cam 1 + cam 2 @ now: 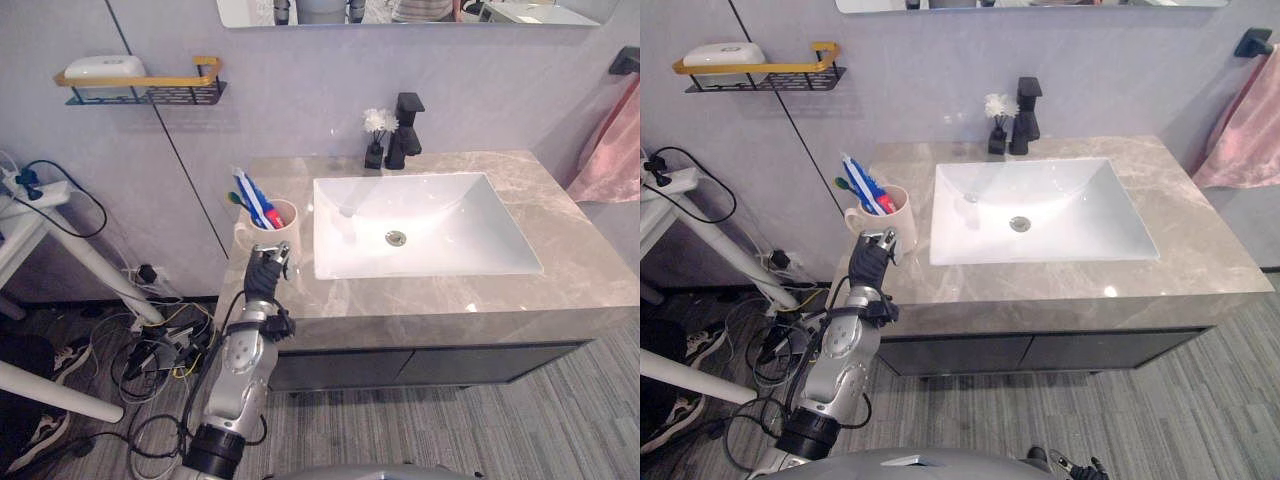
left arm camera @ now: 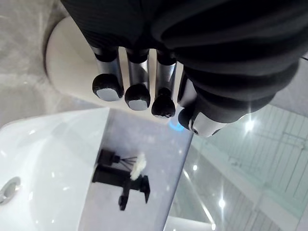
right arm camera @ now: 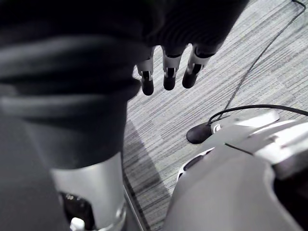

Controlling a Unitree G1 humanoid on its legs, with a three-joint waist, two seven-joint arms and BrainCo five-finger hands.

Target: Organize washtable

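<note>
A cream cup [image 1: 281, 226] with toothbrushes and a blue-and-red tube [image 1: 257, 200] stands at the left end of the grey marble washtable [image 1: 570, 210], beside the white basin [image 1: 500, 255]. My left hand [image 1: 264, 272] hovers over the table's front-left edge just short of the cup, with relaxed fingers [image 2: 137, 94] holding nothing; the cup's wall [image 2: 67, 62] shows just past them. My right hand [image 3: 168, 72] hangs low over the striped floor, fingers straight and empty.
A black tap [image 1: 406, 130] and a small black vase with a white flower [image 1: 377, 135] stand behind the basin. A wall shelf [image 1: 145, 90] carries a white soap dish. A pink towel [image 1: 612, 150] hangs right. White frame legs [image 1: 60, 245] and cables crowd the floor left.
</note>
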